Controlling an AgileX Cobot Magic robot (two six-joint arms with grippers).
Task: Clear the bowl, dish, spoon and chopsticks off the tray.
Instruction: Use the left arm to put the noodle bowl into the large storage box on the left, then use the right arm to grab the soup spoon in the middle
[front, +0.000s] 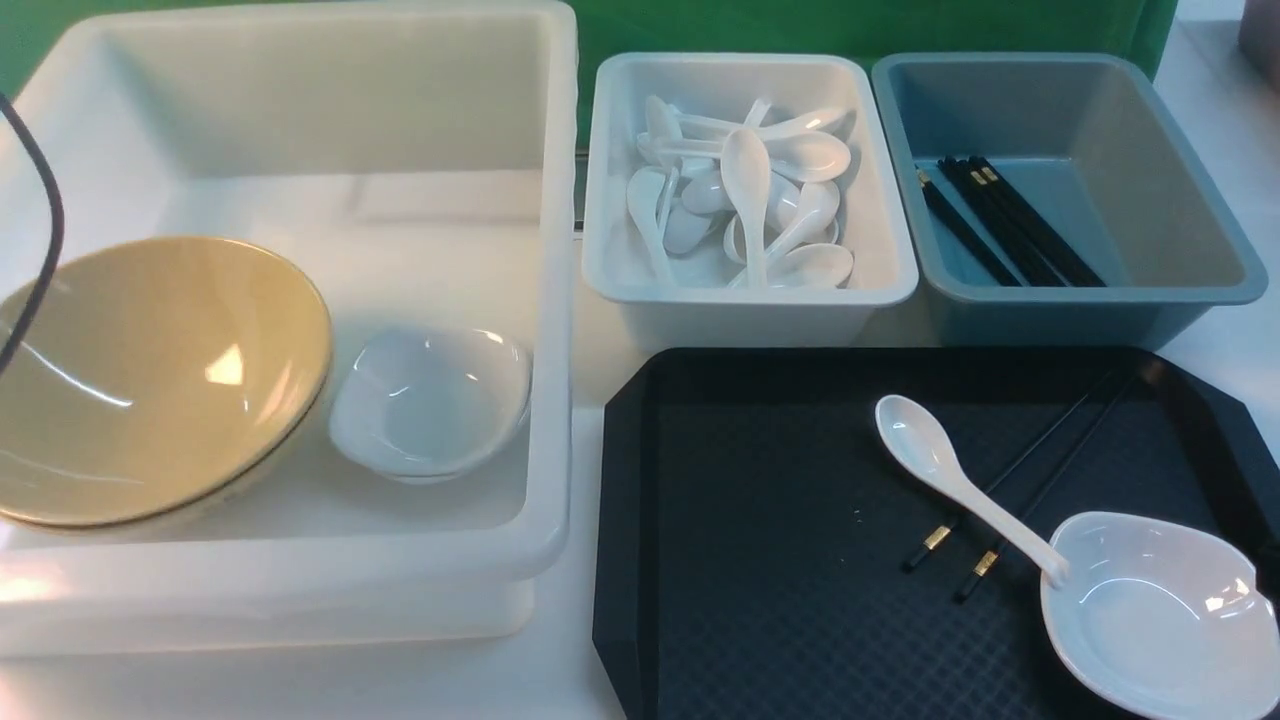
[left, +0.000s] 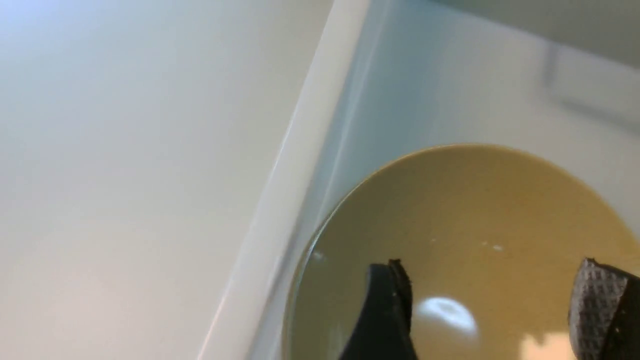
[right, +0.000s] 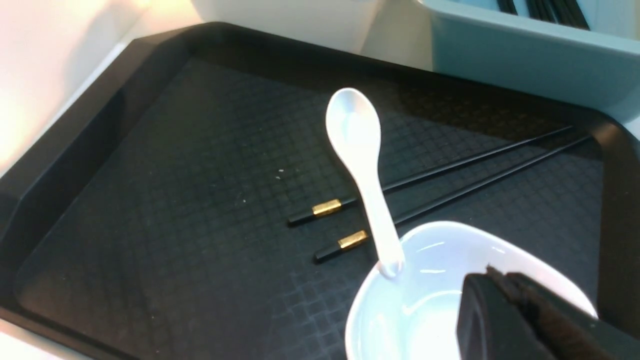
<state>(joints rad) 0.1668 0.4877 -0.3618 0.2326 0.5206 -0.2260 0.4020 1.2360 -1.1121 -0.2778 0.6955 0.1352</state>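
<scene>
On the bench, the large white bin (front: 555, 300) holds the bowl (front: 150, 380), tilted at its left side beside a second white dish (front: 430, 400). The tray (front: 760, 560) carries the rest. The dish (front: 1160, 620) sits at its near right corner. The spoon (front: 940, 470) rests its handle tip in that dish and lies across the chopsticks (front: 937, 537), which lie side by side. The left gripper (left: 492, 280) hangs over the bowl, jaws apart and empty. The right gripper (right: 510, 305) is over the dish; its jaws are nearly closed.
</scene>
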